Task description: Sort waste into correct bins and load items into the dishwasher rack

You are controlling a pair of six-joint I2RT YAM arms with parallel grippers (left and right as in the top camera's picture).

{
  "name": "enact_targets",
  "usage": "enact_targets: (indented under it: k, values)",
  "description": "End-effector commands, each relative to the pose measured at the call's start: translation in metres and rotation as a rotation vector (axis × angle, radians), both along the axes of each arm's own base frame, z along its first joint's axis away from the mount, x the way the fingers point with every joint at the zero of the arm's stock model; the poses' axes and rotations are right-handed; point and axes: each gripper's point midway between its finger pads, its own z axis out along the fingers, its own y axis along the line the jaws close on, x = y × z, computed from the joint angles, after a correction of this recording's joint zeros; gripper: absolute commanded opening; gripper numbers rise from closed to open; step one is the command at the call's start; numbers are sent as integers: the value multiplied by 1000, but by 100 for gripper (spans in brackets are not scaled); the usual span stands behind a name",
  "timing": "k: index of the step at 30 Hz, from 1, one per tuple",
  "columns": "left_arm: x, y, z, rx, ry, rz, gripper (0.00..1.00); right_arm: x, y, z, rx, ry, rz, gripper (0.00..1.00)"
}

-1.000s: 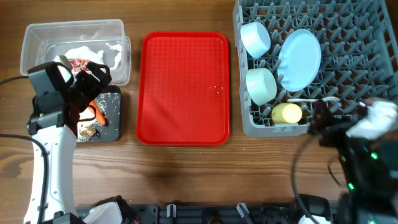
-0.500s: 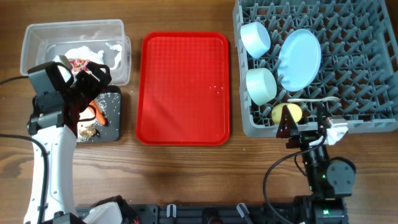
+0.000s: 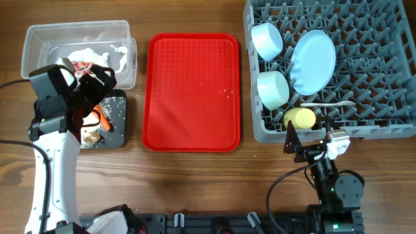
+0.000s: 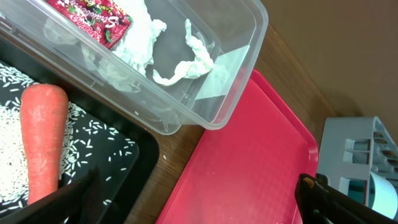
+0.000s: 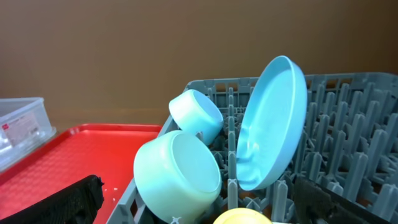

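Left gripper [image 4: 198, 186] is spread wide, holding nothing, carrot [image 4: 42, 143] right by one finger in the black tray [image 4: 135, 169]. Right gripper [image 5: 198, 186] spread too, empty, plate [image 5: 273, 124] and green bowl [image 5: 177, 177] just ahead in the rack [image 5: 348, 106], yellow cup [image 5: 242, 218] below I think.

I see blue plate [image 3: 312, 62] on edge, blue bowl [image 3: 266, 40], green bowl [image 3: 273, 90], yellow cup [image 3: 299, 118], spoon [image 3: 328, 104] in rack [image 3: 377, 78]; carrot [image 4: 42, 143], rice [image 4: 93, 132] in black tray [image 4: 140, 163]; wrapper [image 4: 93, 18], paper [image 4: 186, 59] in clear tub [image 4: 244, 37].

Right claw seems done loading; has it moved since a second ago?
Yes. The right claw pulled back off the dishwasher rack and leftward, outside its front wall.
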Motion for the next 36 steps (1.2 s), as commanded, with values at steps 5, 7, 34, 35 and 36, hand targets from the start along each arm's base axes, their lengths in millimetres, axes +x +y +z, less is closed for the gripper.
enact_targets:
  k: [5,7,34,35,36]
  values:
    - [3,3,11,24,-29,-2,100,-2,8,2,-30,-16,43,100]
    - [3,3,11,24,-29,-2,100,-2,8,2,-30,-16,43,100]
    - [-86,-62,63,517,-553,-303,100,-2,8,2,-30,-16,43,100]
    - [-89,-65,61,526,-584,-303,100,-2,8,2,-30,-16,43,100]
    - [-91,-68,58,532,-616,-305,100,-2,8,2,-30,-16,43,100]
